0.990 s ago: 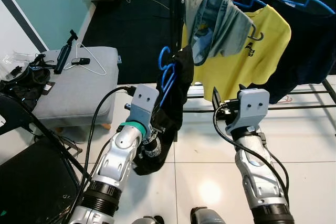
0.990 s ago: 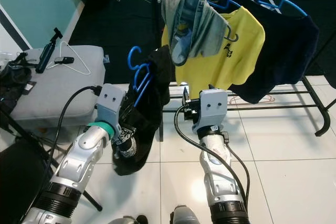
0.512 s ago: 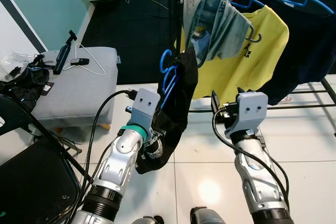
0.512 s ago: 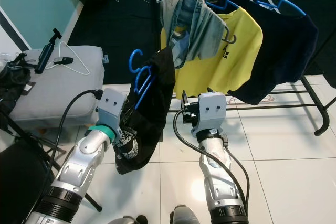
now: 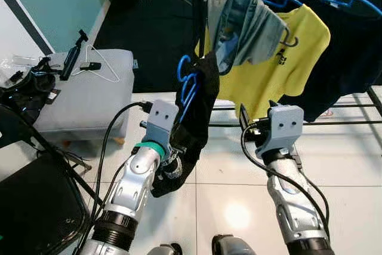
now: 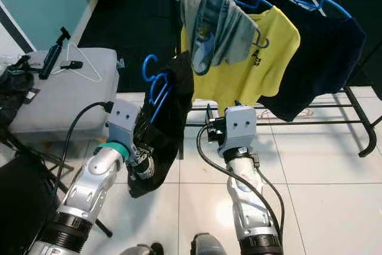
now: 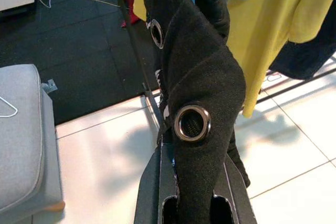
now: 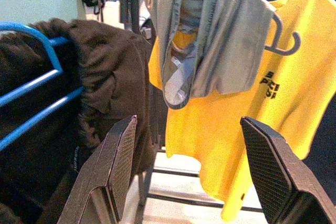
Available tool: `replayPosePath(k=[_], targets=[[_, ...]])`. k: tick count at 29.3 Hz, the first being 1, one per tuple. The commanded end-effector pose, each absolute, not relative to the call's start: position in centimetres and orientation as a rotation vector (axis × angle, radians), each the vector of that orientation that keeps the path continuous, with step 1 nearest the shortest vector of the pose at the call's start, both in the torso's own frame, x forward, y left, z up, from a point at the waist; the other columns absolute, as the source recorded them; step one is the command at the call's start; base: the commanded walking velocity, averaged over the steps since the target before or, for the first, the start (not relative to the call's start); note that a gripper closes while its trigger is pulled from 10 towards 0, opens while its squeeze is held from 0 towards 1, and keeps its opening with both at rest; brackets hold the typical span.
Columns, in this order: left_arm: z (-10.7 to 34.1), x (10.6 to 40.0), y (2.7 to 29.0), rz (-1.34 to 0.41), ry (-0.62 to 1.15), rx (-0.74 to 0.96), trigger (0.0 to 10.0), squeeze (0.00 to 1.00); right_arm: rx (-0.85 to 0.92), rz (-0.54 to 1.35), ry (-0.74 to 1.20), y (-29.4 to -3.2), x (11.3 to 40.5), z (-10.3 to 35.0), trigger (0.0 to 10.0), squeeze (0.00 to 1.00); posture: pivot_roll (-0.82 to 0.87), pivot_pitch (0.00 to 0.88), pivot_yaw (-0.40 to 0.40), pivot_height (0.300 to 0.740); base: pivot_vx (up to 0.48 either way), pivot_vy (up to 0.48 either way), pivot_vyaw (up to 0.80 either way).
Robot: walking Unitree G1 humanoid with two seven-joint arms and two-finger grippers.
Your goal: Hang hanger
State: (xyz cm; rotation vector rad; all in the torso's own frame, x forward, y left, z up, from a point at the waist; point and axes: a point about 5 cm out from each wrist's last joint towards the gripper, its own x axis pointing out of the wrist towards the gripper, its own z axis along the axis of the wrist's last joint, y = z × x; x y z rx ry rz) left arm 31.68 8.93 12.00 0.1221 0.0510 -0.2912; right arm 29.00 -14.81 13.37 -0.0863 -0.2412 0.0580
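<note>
A: Starting at the left, what is lying around?

B: A grey ottoman [image 5: 83, 97] is sitting over there with a thin white wire hanger [image 5: 101, 70] and a black handle-like gadget [image 5: 71, 61] on top. None of it is being touched.

A: And the left gripper [image 5: 179, 147]?

B: It is gripping a blue hanger [image 5: 188, 85] with a black garment [image 5: 200, 117] draped over it. In the left wrist view the two fingers [image 7: 152, 192] are pressing close on either side of the black cloth, so it is clamped, not spread.

A: Where is the hanger, then?

B: It is being held up in the air, its hook pointing upward, just beside the dark upright post of the clothes rack [image 5: 352, 122], below the level where the other clothes are hanging. The hook is not over any rail.

A: And to the right?

B: The right gripper [image 8: 191, 177] is waiting with its fingers spread wide, holding nothing, facing a grey garment [image 5: 248, 25] and a yellow T-shirt [image 5: 286, 64]. A dark navy shirt [image 5: 352, 46] is hanging furthest right.

A: So how far along is it?

B: I judge the pick-up is done. Raising the hook, setting it over the rail and letting go are all left.
</note>
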Motion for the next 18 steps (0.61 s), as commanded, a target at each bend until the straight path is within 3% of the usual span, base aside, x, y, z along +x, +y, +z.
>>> replayPosePath(k=[1, 18], targets=[[12.36, 31.88, 8.92, -0.284, 0.036, 0.107, 10.0, 0.0, -0.084, 0.056, -0.233, -14.82, 28.8, 13.23, 10.0, 0.0, -0.18, 0.081, 0.111, 0.74, 0.0, -0.356, 0.0], [12.5, 32.23, 8.92, -0.276, 0.046, 0.086, 10.0, 0.0, -0.087, 0.053, -0.235, -14.89, 28.81, 13.33, 10.0, 0.0, -0.18, 0.076, 0.114, 0.74, 0.0, -0.405, 0.0]])
